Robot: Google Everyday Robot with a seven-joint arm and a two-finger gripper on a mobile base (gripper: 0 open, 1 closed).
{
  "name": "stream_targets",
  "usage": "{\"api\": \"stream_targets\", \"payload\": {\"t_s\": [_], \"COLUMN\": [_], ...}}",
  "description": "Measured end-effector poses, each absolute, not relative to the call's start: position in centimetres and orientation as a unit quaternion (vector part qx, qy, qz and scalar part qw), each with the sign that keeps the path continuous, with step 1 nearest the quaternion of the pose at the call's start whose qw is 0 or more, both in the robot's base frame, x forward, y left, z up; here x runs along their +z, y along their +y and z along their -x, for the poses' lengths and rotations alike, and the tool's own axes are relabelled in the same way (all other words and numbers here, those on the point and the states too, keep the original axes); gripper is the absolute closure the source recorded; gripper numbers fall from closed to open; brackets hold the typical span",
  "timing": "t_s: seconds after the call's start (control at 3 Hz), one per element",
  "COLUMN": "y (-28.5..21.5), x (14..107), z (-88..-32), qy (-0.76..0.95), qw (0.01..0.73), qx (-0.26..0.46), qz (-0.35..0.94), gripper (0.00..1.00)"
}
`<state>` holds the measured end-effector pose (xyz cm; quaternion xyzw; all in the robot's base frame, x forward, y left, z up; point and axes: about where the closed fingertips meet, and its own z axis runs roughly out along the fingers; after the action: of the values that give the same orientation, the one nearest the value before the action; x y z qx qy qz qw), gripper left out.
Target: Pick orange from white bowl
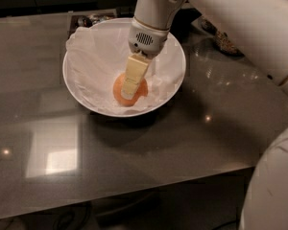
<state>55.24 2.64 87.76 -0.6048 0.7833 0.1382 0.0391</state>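
The orange (117, 91) lies low in the white bowl (73, 89), on crumpled white paper (98, 56) that lines it. The bowl stands on the far middle of a grey glossy table. My gripper (128, 93) reaches down into the bowl from the upper right. Its cream end lies right over the orange and covers the fruit's middle. The orange shows on both sides of it.
A glass jar of cereal (224, 41) stands behind the bowl at the right, partly hidden by my white arm (240, 18). Dark small items (89, 19) sit at the table's back edge. Another part of my white arm (273, 190) fills the lower right, next to the table's front edge.
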Motion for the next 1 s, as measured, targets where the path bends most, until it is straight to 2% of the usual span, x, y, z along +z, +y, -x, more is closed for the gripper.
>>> {"api": "stream_targets", "payload": {"t_s": [1.0], "y": [2.8], "x": [85.1], "z": [-55.3], "qy": [0.784], "qw": [0.013], "qx": [0.153], "qz": [0.602], "gripper": [0.23]}}
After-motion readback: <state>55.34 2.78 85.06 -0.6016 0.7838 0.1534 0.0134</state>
